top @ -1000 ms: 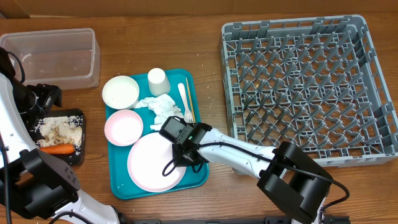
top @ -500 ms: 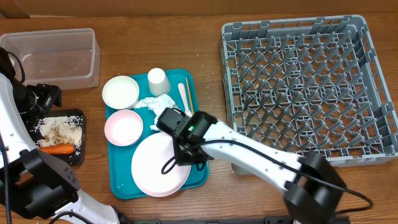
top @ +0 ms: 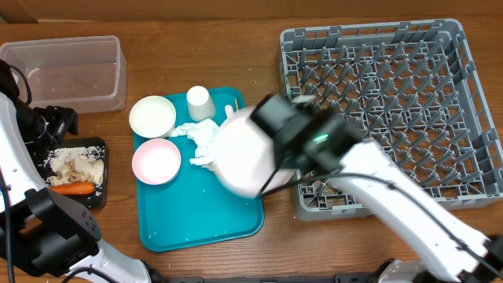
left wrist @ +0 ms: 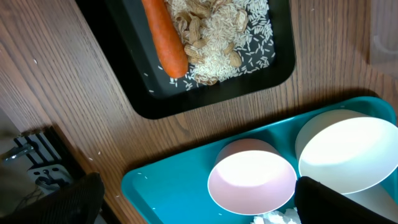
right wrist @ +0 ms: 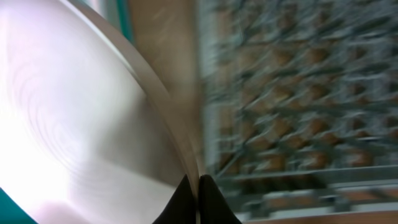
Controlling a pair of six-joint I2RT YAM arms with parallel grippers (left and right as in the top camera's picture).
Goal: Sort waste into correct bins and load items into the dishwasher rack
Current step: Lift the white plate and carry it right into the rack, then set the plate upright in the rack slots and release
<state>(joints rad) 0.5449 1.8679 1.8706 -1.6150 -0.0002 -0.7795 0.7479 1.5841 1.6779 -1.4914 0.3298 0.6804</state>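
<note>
My right gripper [right wrist: 198,190] pinched the pink plate [top: 244,153] by its thin rim, up over the teal tray [top: 196,228] beside the dishwasher rack [top: 464,102]. It could slip or bump the rack's wall. My left gripper [left wrist: 199,190] hung open.

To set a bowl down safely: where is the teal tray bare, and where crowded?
Bare: the half of the teal tray nearest the robot, in front of the pink bowl. Crowded: its far half, with white bowl, cup and tissue.

A flat teal tray [top: 196,224] lies left of centre on the brown wooden table [top: 259,47]; cardboard [top: 196,8] edges the far side.
</note>
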